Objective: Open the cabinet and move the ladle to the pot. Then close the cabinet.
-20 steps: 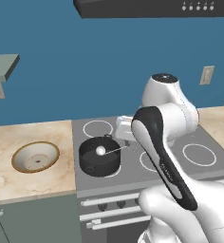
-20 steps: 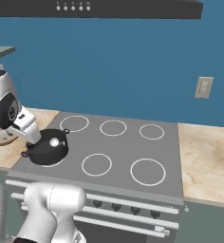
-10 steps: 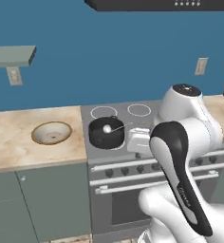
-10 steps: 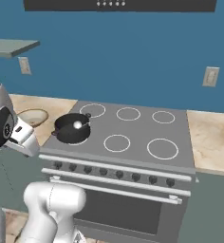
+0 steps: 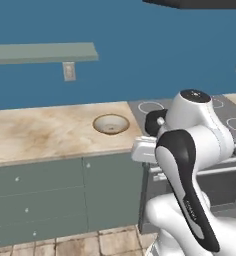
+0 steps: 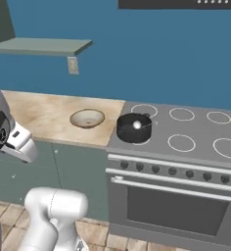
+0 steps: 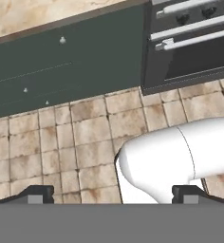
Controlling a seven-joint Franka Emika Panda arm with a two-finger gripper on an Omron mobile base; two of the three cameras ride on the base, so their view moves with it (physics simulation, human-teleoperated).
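Observation:
The black pot (image 6: 133,128) stands on the stove's front left burner. The ladle (image 6: 137,125) lies in it, its pale bowl up and its thin handle over the right rim. In the left base view my arm hides most of the pot (image 5: 151,122). My gripper (image 6: 29,152) hangs low at the left, in front of the lower cabinet fronts and well away from the pot. In the hand view my gripper (image 7: 112,193) points at the tiled floor, open and empty, its dark fingertips (image 7: 35,193) far apart. The cabinet's doors are out of view; a dark grey-green slab (image 6: 0,19) shows at the upper left.
A tan bowl (image 6: 87,117) sits on the marble counter (image 6: 44,110) left of the stove (image 6: 186,147). A grey-green shelf (image 6: 39,46) and a wall outlet (image 6: 73,64) are above it. Lower drawer fronts (image 5: 35,195) run beneath, with the oven door (image 7: 199,52) beside them.
The whole picture has shifted: the base has backed off and moved left, so stove and pot slid right. The ladle stays in the pot. The hand has dropped low, still open.

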